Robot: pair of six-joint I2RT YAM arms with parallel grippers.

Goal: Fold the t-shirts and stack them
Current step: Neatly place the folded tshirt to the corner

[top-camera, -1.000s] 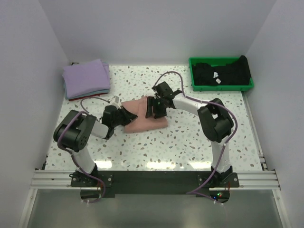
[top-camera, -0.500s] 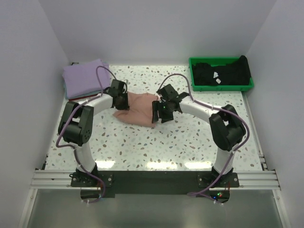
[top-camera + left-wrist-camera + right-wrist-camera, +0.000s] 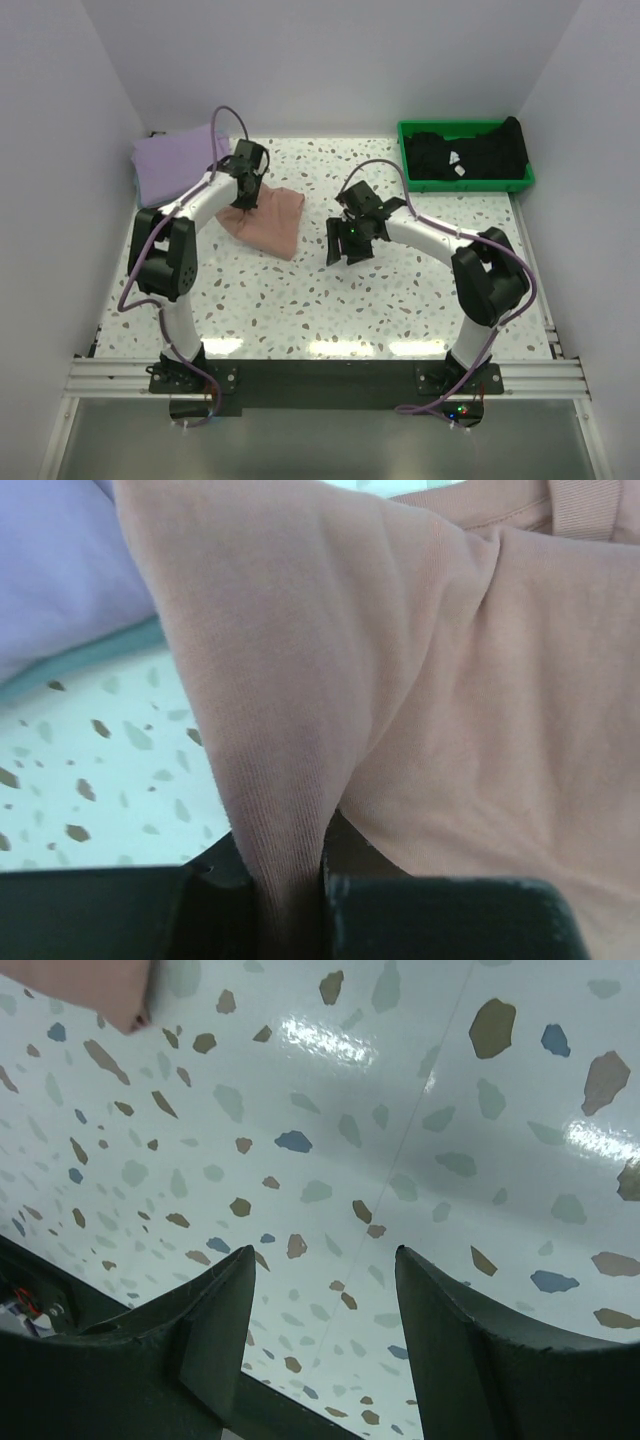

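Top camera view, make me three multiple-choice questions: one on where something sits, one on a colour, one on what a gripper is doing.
1. Where is the green tray?
A. Far right corner of the table
B. Near left corner
C. Centre

2. What colour is the top shirt of the folded stack at far left?
A. Black
B. Lavender
C. White

3. What is the left gripper doing?
A. Hanging open over bare tabletop
B. Resting in the tray
C. Shut on the salmon-pink shirt

Answers:
1 A, the tray lies along the far right edge.
2 B, the stack's top layer is pale purple.
3 C, the left wrist view shows pink cloth pinched between closed jaws.
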